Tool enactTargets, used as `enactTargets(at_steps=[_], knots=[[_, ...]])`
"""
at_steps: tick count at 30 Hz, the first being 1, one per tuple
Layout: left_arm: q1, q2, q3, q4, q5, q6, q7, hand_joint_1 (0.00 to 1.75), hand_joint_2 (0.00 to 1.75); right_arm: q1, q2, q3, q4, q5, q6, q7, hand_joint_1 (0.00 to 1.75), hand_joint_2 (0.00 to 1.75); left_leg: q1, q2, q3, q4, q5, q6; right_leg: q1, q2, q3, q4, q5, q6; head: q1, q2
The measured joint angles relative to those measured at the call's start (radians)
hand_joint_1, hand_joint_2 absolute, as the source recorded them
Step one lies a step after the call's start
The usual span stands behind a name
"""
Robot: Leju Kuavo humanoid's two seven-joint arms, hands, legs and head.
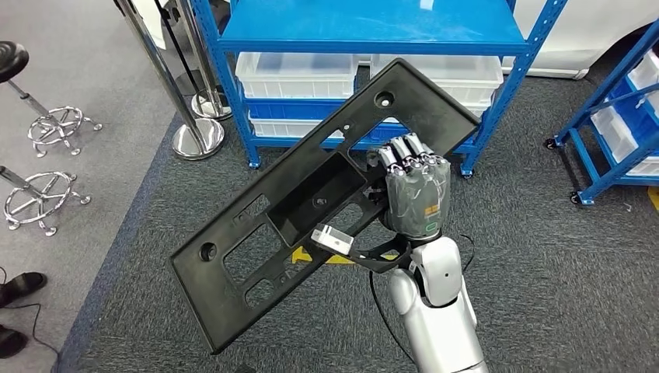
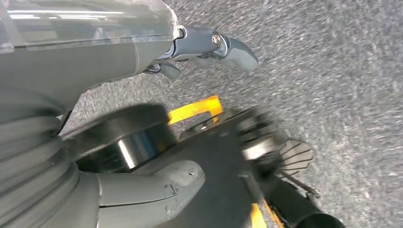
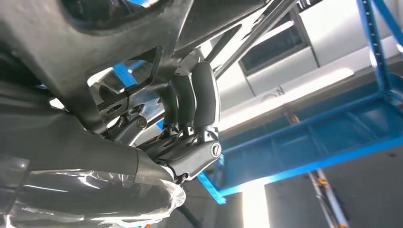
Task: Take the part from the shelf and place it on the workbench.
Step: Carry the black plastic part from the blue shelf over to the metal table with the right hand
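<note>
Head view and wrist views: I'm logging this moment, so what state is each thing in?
Long black plastic panel with cut-outs: off the shelf, tilted, held in the air.
Right hand: grips the panel's edge.
Left hand: holds nothing, hangs over grey carpet.
Blue metal shelf: upright; white bins on it.

1. The part is matt black all over
2. The right hand is grey, on a silver arm
3. The shelf is bright blue, holding translucent white bins
4. The carpet is speckled dark grey, with a yellow floor mark
</note>
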Motion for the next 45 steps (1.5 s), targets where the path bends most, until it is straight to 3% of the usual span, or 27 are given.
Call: enactTargets(at_steps=[2, 4, 5, 6, 8, 9, 10, 12, 13, 14, 16, 17, 19, 21, 24, 25, 27, 28, 29, 31, 33, 35, 36, 39, 41, 43, 45], knots=[[-0.003, 0.000, -0.001, -0.001, 0.010, 0.005, -0.002, 0.00, 1.75, -0.003, -0.006, 0.015, 0.010, -0.031, 0.000, 0.016, 1.75, 1.75, -0.006, -0.001, 0.080, -0.117, -0.041, 0.011, -0.003, -0.002, -0.005, -0.008, 0.027, 0.012, 0.000, 0.000], [-0.006, 0.001, -0.001, -0.001, 0.020, 0.007, -0.006, 0.00, 1.75, -0.007, -0.015, 0.041, 0.032, -0.065, 0.000, 0.027, 1.75, 1.75, -0.009, 0.000, 0.074, -0.138, -0.024, 0.024, -0.006, -0.003, -0.006, -0.024, 0.051, 0.024, 0.000, 0.000], [-0.009, 0.001, -0.001, -0.001, 0.023, 0.004, -0.007, 0.00, 1.75, -0.011, -0.022, 0.058, 0.044, -0.076, 0.000, 0.030, 1.75, 1.75, -0.009, 0.002, 0.064, -0.143, -0.008, 0.031, -0.007, -0.002, -0.012, -0.022, 0.040, 0.028, -0.001, 0.000], [-0.012, 0.002, -0.001, -0.001, 0.024, 0.000, -0.006, 0.00, 1.75, -0.015, -0.030, 0.077, 0.055, -0.085, 0.000, 0.030, 1.75, 1.75, -0.008, 0.005, 0.051, -0.147, 0.010, 0.040, -0.007, 0.000, -0.020, -0.005, 0.006, 0.031, -0.001, 0.000], [-0.018, 0.003, -0.001, -0.002, 0.023, -0.007, -0.005, 0.00, 1.75, -0.025, -0.046, 0.109, 0.073, -0.100, 0.000, 0.027, 1.75, 1.75, -0.008, 0.008, 0.018, -0.148, 0.041, 0.051, -0.008, 0.001, -0.043, 0.085, -0.108, 0.034, -0.001, 0.000], [-0.019, 0.004, -0.001, -0.002, 0.023, -0.009, -0.005, 0.00, 1.75, -0.031, -0.054, 0.124, 0.081, -0.106, 0.000, 0.025, 1.75, 1.75, -0.008, 0.008, -0.001, -0.146, 0.056, 0.054, -0.008, 0.002, -0.051, 0.150, -0.150, 0.037, 0.000, 0.000], [-0.020, 0.005, -0.001, -0.002, 0.022, -0.011, -0.004, 0.00, 1.75, -0.035, -0.063, 0.137, 0.089, -0.110, 0.000, 0.025, 1.75, 1.75, -0.008, 0.008, -0.021, -0.143, 0.070, 0.053, -0.008, 0.002, -0.053, 0.208, -0.164, 0.039, 0.000, 0.000], [-0.020, 0.009, -0.001, -0.001, 0.022, -0.015, -0.004, 0.00, 1.75, -0.045, -0.080, 0.159, 0.103, -0.113, 0.000, 0.025, 1.75, 1.75, -0.008, 0.009, -0.069, -0.131, 0.098, 0.049, -0.009, 0.002, -0.027, 0.260, -0.120, 0.043, 0.000, 0.000], [-0.020, 0.011, -0.001, -0.001, 0.022, -0.016, -0.004, 0.00, 1.75, -0.049, -0.086, 0.167, 0.109, -0.115, 0.000, 0.024, 1.75, 1.75, -0.008, 0.009, -0.093, -0.123, 0.109, 0.046, -0.010, 0.002, 0.010, 0.237, -0.094, 0.043, 0.000, 0.000], [-0.020, 0.013, -0.001, -0.001, 0.022, -0.018, -0.004, 0.00, 1.75, -0.054, -0.091, 0.175, 0.114, -0.116, 0.000, 0.024, 1.75, 1.75, -0.008, 0.009, -0.116, -0.111, 0.119, 0.042, -0.011, 0.001, 0.061, 0.186, -0.094, 0.041, 0.000, 0.000], [-0.020, 0.017, -0.001, -0.002, 0.022, -0.019, -0.002, 0.00, 1.75, -0.063, -0.098, 0.192, 0.122, -0.121, 0.000, 0.023, 1.75, 1.75, -0.010, 0.008, -0.146, -0.089, 0.133, 0.032, -0.006, 0.001, 0.160, 0.055, -0.146, 0.035, -0.001, 0.000], [-0.020, 0.018, -0.001, -0.002, 0.022, -0.019, 0.000, 0.00, 1.75, -0.069, -0.100, 0.200, 0.126, -0.125, 0.000, 0.024, 1.75, 1.75, -0.010, 0.008, -0.153, -0.083, 0.140, 0.026, -0.003, 0.002, 0.186, 0.014, -0.171, 0.030, -0.001, 0.000], [-0.020, 0.022, 0.000, -0.001, 0.022, -0.019, 0.003, 0.00, 1.75, -0.083, -0.106, 0.218, 0.138, -0.133, 0.000, 0.033, 1.75, 1.75, -0.007, 0.007, -0.160, -0.081, 0.154, 0.013, 0.001, 0.001, 0.187, -0.007, -0.169, 0.016, -0.001, 0.000], [-0.020, 0.025, 0.000, -0.001, 0.023, -0.019, 0.004, 0.00, 1.75, -0.103, -0.112, 0.239, 0.151, -0.137, 0.000, 0.045, 1.75, 1.75, -0.001, 0.003, -0.176, -0.057, 0.117, -0.001, 0.000, -0.002, 0.166, -0.012, -0.143, 0.000, -0.001, 0.000], [-0.022, 0.031, 0.000, -0.001, 0.023, -0.019, 0.003, 0.00, 1.75, -0.121, -0.119, 0.269, 0.167, -0.145, 0.000, 0.050, 1.75, 1.75, 0.006, 0.000, -0.208, 0.086, -0.029, -0.018, -0.001, -0.003, 0.119, -0.013, -0.101, -0.011, -0.002, 0.000], [-0.022, 0.032, 0.001, -0.001, 0.023, -0.019, 0.002, 0.00, 1.75, -0.123, -0.122, 0.277, 0.171, -0.148, 0.000, 0.050, 1.75, 1.75, 0.008, 0.000, -0.212, 0.139, -0.052, -0.021, 0.000, -0.003, 0.103, -0.012, -0.088, -0.010, -0.002, 0.000], [-0.023, 0.036, 0.001, -0.001, 0.023, -0.020, -0.002, 0.00, 1.75, -0.123, -0.128, 0.289, 0.179, -0.149, 0.000, 0.049, 1.75, 1.75, 0.009, 0.000, -0.188, 0.183, -0.026, -0.023, 0.000, -0.004, 0.066, -0.011, -0.061, -0.008, -0.002, 0.000], [-0.024, 0.037, 0.001, -0.001, 0.022, -0.021, -0.006, 0.00, 1.75, -0.123, -0.131, 0.293, 0.182, -0.148, 0.000, 0.049, 1.75, 1.75, 0.009, -0.001, -0.153, 0.158, 0.003, -0.021, 0.000, -0.004, 0.048, -0.010, -0.049, -0.006, -0.002, 0.000], [-0.025, 0.039, 0.001, -0.001, 0.021, -0.022, -0.009, 0.00, 1.75, -0.123, -0.134, 0.295, 0.184, -0.148, 0.000, 0.048, 1.75, 1.75, 0.009, -0.001, -0.101, 0.103, 0.019, -0.016, 0.000, -0.004, 0.033, -0.009, -0.036, -0.003, -0.002, 0.000], [-0.029, 0.042, 0.001, -0.001, 0.017, -0.023, -0.014, 0.00, 1.75, -0.124, -0.138, 0.298, 0.185, -0.146, 0.000, 0.047, 1.75, 1.75, 0.004, -0.002, 0.009, -0.043, -0.003, -0.005, 0.000, -0.003, 0.016, -0.009, -0.015, 0.007, -0.002, 0.000], [-0.033, 0.043, 0.001, -0.001, 0.015, -0.023, -0.017, 0.00, 1.75, -0.125, -0.142, 0.300, 0.185, -0.144, 0.000, 0.047, 1.75, 1.75, -0.003, -0.002, 0.055, -0.122, -0.032, 0.010, -0.001, -0.006, 0.015, -0.015, 0.004, 0.020, -0.002, 0.000], [-0.033, 0.044, 0.001, -0.001, 0.015, -0.025, -0.018, 0.00, 1.75, -0.126, -0.144, 0.303, 0.185, -0.136, 0.000, 0.046, 1.75, 1.75, -0.004, 0.001, 0.050, -0.136, -0.015, 0.027, -0.003, -0.007, 0.016, -0.022, 0.017, 0.033, -0.001, 0.000], [-0.033, 0.044, 0.001, -0.001, 0.015, -0.027, -0.018, 0.00, 1.75, -0.126, -0.146, 0.304, 0.184, -0.133, 0.000, 0.044, 1.75, 1.75, -0.003, 0.003, 0.046, -0.141, -0.003, 0.037, -0.003, -0.005, 0.009, -0.010, 0.003, 0.038, -0.001, 0.000], [-0.032, 0.045, 0.001, -0.001, 0.011, -0.030, -0.021, 0.00, 1.75, -0.125, -0.152, 0.304, 0.182, -0.148, 0.000, 0.030, 1.75, 1.75, -0.003, 0.007, 0.020, -0.147, 0.032, 0.055, -0.003, 0.002, -0.047, 0.140, -0.111, 0.045, -0.001, 0.000], [-0.031, 0.046, 0.002, -0.001, 0.008, -0.030, -0.026, 0.00, 1.75, -0.124, -0.156, 0.304, 0.181, -0.165, 0.000, 0.020, 1.75, 1.75, -0.005, 0.007, -0.005, -0.141, 0.046, 0.055, -0.003, 0.003, -0.064, 0.231, -0.160, 0.049, -0.001, 0.000], [-0.032, 0.049, 0.003, -0.001, 0.004, -0.028, -0.029, 0.00, 1.75, -0.125, -0.158, 0.305, 0.181, -0.182, 0.000, 0.012, 1.75, 1.75, -0.006, 0.008, -0.028, -0.129, 0.055, 0.052, -0.004, 0.001, -0.011, 0.189, -0.143, 0.048, -0.001, 0.000], [-0.034, 0.052, 0.005, -0.001, 0.001, -0.023, -0.030, 0.00, 1.75, -0.127, -0.158, 0.307, 0.178, -0.198, 0.000, 0.004, 1.75, 1.75, -0.008, 0.012, -0.046, -0.110, 0.055, 0.048, 0.000, -0.018, 0.078, 0.067, -0.116, 0.040, -0.001, 0.000]])
